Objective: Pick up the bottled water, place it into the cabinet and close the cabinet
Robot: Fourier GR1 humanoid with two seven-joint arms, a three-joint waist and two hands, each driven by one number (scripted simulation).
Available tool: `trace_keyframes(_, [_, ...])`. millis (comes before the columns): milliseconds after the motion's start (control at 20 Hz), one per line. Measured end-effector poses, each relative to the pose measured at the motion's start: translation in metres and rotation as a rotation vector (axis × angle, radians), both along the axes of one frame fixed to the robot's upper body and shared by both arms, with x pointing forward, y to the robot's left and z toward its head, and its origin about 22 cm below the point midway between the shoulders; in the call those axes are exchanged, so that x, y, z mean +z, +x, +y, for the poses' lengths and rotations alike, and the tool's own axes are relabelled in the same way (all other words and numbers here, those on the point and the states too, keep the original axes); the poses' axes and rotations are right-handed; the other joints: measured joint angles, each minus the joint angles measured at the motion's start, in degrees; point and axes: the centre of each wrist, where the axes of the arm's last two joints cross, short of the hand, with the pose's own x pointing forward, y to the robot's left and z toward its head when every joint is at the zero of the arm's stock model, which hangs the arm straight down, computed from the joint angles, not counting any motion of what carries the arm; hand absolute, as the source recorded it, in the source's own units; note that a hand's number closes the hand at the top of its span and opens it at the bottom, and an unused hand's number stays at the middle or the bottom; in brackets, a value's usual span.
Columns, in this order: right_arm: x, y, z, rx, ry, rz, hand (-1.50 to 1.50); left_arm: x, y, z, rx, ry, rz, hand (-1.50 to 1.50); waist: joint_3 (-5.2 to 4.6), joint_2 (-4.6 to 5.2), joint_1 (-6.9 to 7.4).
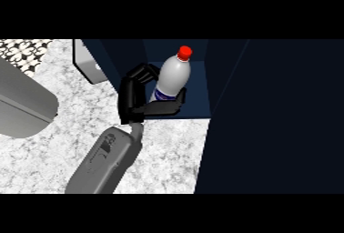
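Note:
The bottled water (172,75), white with a red cap and a blue label band, is tilted, cap to the right, in the open mouth of the dark blue cabinet (194,111). My left hand (132,96) is shut on it from the left. Its fingers (144,71) curl round the far side and its thumb (165,106) wraps across the near side, hiding the bottle's base. I cannot tell whether the bottle rests on the cabinet floor. The grey forearm (107,161) comes up from the lower edge. My right hand shows nowhere.
A broad dark panel (275,118), seemingly the open cabinet door, fills the right side. A light grey panel edge (89,63) stands left of the opening. A large grey rounded object (20,107) lies at the far left on the speckled counter (161,154).

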Motion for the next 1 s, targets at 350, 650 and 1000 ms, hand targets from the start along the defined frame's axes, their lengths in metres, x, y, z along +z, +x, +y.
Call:
trace_keyframes(350, [0.003, 0.002, -0.001, 0.003, -0.006, 0.004, -1.5, 0.005, 0.033, -0.009, 0.035, 0.092, 0.034, 1.5, -0.02, 0.07, -0.24])
trace_keyframes(650, [0.003, 0.005, -0.003, 0.011, -0.015, -0.007, -1.5, 0.003, 0.061, -0.009, 0.097, 0.157, 0.051, 1.5, -0.01, 0.21, -0.57])
trace_keyframes(1000, [0.002, 0.001, -0.004, 0.018, -0.013, -0.005, -1.5, -0.01, 0.078, -0.01, 0.168, 0.255, 0.093, 1.5, -0.02, 0.37, -1.44])
